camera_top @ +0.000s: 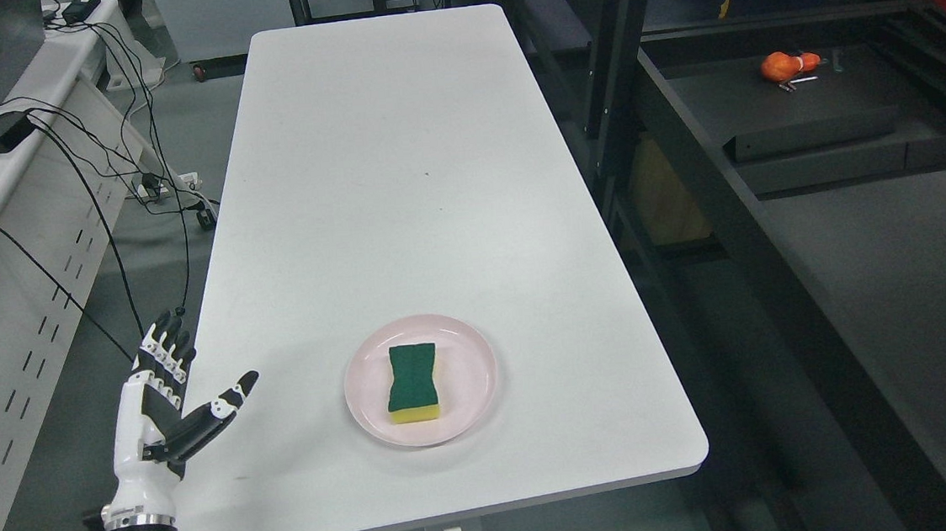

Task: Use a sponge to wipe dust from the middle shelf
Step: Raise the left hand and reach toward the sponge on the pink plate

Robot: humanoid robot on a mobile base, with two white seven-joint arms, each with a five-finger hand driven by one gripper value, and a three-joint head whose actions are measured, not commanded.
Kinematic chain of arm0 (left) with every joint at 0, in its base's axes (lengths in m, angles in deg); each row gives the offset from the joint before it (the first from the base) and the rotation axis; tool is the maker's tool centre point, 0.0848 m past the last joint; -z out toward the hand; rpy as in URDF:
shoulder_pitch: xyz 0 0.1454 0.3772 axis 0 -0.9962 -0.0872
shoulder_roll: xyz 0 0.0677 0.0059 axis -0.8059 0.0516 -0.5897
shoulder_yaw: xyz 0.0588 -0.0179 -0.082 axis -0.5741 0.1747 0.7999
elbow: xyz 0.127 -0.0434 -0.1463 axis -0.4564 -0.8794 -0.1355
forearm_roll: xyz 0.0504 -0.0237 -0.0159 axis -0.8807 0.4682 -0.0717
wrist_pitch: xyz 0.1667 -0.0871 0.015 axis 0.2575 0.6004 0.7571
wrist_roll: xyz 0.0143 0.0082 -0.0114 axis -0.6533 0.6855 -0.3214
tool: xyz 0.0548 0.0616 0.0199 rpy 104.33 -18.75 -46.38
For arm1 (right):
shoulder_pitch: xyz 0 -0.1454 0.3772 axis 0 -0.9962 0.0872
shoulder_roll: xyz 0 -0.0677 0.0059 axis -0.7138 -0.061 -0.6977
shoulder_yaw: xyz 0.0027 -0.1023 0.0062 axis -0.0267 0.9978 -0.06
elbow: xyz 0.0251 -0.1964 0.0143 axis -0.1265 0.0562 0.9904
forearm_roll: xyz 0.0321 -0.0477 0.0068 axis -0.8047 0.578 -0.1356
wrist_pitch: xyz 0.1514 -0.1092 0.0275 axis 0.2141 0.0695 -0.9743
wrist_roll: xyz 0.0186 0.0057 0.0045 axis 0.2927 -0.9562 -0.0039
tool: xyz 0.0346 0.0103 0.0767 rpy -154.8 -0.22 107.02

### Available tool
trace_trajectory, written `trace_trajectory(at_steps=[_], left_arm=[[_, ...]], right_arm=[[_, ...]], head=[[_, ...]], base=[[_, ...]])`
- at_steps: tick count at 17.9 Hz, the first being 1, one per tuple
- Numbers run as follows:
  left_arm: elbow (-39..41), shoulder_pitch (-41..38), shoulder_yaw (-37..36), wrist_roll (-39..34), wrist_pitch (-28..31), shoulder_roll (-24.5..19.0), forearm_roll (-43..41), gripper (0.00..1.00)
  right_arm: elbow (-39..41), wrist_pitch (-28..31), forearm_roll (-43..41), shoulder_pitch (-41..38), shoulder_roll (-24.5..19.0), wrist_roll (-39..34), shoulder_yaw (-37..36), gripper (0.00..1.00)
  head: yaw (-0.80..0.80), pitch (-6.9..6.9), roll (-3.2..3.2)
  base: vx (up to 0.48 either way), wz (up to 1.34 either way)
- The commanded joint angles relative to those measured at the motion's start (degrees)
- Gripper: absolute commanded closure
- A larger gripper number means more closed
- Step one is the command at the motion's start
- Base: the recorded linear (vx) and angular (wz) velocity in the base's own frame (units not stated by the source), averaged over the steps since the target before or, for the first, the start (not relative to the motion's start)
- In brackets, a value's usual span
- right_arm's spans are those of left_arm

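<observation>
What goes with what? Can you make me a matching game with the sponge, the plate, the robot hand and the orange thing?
Things:
1. sponge
2. plate
3. left robot hand
4. orange thing

Places or states:
A. on the dark shelf at the right
B. pink, on the white table
C. open, at the table's left edge
D. lying on the plate

Pairs: 1-D, 2-B, 3-C, 4-A

From where I stand, most of the white table point(399, 178) lies bare, so a hand can sweep freely over its far and middle stretches. Only the pink plate point(471, 350) with the sponge point(411, 377) sits near the front edge. The left hand point(164, 399) hovers at the near left corner, fingers spread, well apart from the plate. To the right, dark upright posts point(613, 60) of the rack stand just beside the table, and an orange thing point(786, 65) lies far back on its shelf point(904, 265).
</observation>
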Motion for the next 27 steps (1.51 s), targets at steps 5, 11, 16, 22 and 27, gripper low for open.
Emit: trace_trajectory(at_steps=[5,11,16,22,27], left_arm=[[0.05,0.37,1.04,0.00,0.48,-1.76,-0.11,0.01],[-1.97,6.51,1.12,5.68,-1.97,-2.28,-0.11,0.01],[-8.20,13.63,1.04,20.28,-6.97,-8.43,-12.12,0.02],[-13.22,19.61,-7.12,31.29,-26.73,-19.24,-37.42,0.07],[-18.75,25.32,-13.72,35.59,-41.16,-20.83,-61.87,0.07]], right_arm=[[1.00,4.14,0.01,0.00,1.00,-0.04,0.00,0.00],[1.00,4.14,0.01,0.00,1.00,-0.04,0.00,0.00],[1.00,4.14,0.01,0.00,1.00,-0.04,0.00,0.00],[1.00,4.14,0.01,0.00,1.00,-0.04,0.00,0.00],[1.00,4.23,0.01,0.00,1.00,-0.04,0.00,0.00]], head=[[0.00,0.00,0.00],[0.00,0.00,0.00],[0.00,0.00,0.00],[0.00,0.00,0.00],[0.00,0.00,0.00]], base=[[0.014,0.00],[0.010,0.00],[0.000,0.00],[0.000,0.00],[0.000,0.00]])
